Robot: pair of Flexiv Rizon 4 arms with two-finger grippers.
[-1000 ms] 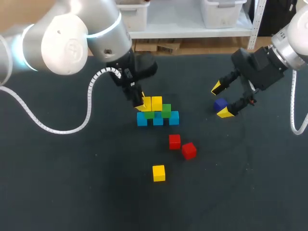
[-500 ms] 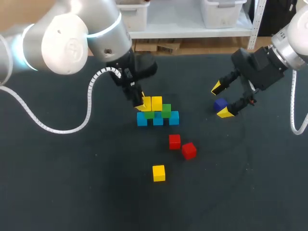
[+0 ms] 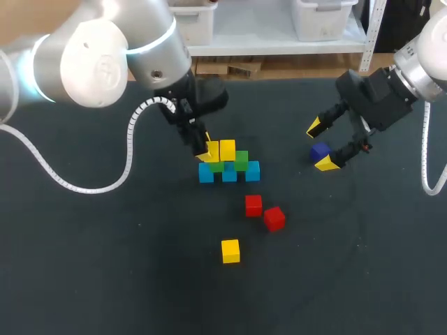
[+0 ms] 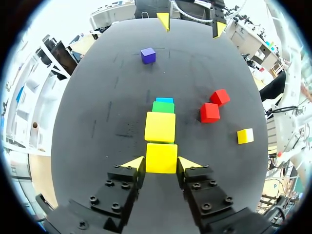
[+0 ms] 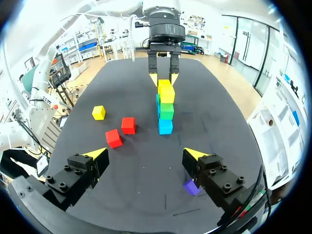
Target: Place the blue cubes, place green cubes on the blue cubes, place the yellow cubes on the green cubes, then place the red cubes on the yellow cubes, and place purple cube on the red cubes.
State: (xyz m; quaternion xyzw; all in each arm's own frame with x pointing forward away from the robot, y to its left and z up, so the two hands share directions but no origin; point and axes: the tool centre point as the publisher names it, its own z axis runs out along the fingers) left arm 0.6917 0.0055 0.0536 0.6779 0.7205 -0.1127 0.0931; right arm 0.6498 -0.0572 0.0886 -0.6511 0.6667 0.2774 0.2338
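Step in hand, as judged: laying the yellow cubes on the green. The left gripper [image 4: 161,164] has just let go of a yellow cube [image 4: 161,157], one finger still beside each side face, jaws slightly wider than the cube. This cube sits on the upper level at the end of the stack [image 3: 228,162] nearest that gripper, a narrow gap away from a second yellow cube [image 4: 160,126] just behind it. Whether it bears fully on the green beneath cannot be seen. Past the second yellow, a green cube [image 4: 163,107] shows a bare top, with a blue cube [image 4: 165,100] at the stack's far end. Next move, as judged: part the fingers further, lift clear without nudging the row, then fetch the loose yellow cube [image 4: 245,136] for the bare green. That cube lies on the table [image 3: 105,265], well apart from the stack; two red cubes [image 4: 209,112] lie close together, nearer the stack. Beyond the stack's far end the purple cube [image 4: 148,55] rests on the table, under the right gripper [image 3: 320,146], whose fingers stand wide apart and hold nothing.
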